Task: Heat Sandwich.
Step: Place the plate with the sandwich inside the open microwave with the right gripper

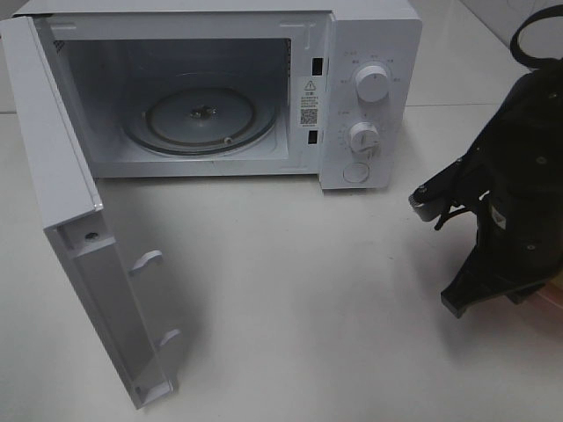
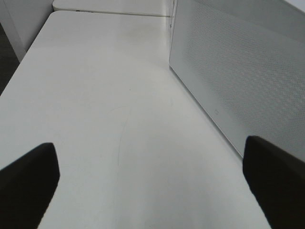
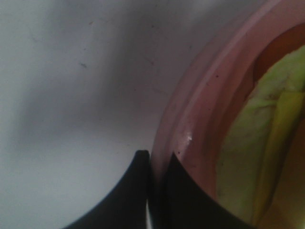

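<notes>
The right gripper (image 3: 153,160) pinches the rim of the plate (image 3: 200,109), sandwich (image 3: 252,143) on it, while the left gripper (image 2: 150,160) spreads wide and empty; next, carry the plate flat into the open microwave (image 1: 396,44).

A white microwave (image 1: 369,35) is standing at the far side of a white table (image 1: 308,308), its door (image 1: 62,202) hanging fully open toward the left of the high view. Two latch hooks (image 1: 147,260) are projecting from the door's inner face. A glass turntable (image 1: 237,123) is lying flat in the cavity with nothing on it. On the control panel, an upper knob (image 1: 371,83) is sitting above a lower knob (image 1: 362,138), with a round button (image 1: 355,173) beneath. A warning label (image 1: 309,88) is showing on the front frame. A pink plate (image 3: 200,109) is resting on the table, only its rim appearing clearly.
</notes>
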Robot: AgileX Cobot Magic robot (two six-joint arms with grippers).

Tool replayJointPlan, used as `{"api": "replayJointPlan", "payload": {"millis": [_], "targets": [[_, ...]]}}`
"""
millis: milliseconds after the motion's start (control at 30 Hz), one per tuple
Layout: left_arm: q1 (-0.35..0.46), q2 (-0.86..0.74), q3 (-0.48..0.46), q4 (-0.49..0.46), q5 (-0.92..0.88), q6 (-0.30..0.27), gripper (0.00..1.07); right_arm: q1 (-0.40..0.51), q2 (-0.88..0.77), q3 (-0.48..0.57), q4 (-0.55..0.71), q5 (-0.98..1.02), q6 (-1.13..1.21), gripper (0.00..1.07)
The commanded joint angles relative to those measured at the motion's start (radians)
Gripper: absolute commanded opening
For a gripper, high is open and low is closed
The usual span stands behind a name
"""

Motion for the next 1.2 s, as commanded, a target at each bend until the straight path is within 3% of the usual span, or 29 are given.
{"api": "replayJointPlan", "payload": {"millis": [33,400,733,1200], "targets": [[-0.005,-0.023,0.004,-0.002,-0.01,0.0,1.01,0.039,-0.04,0.026,-0.014,0.032,0.004,0.01],[-0.005,-0.023,0.004,-0.002,-0.01,0.0,1.01,0.251,-0.181,0.098,-0.001,0.037,-0.012,0.01],[-0.005,-0.023,0.004,-0.002,-0.01,0.0,1.01,0.455,-0.238,0.099,-0.002,0.044,-0.188,0.02],[-0.005,-0.023,0.004,-0.002,-0.01,0.0,1.01,0.492,-0.238,0.099,-0.002,-0.145,-0.623,0.02]]}}
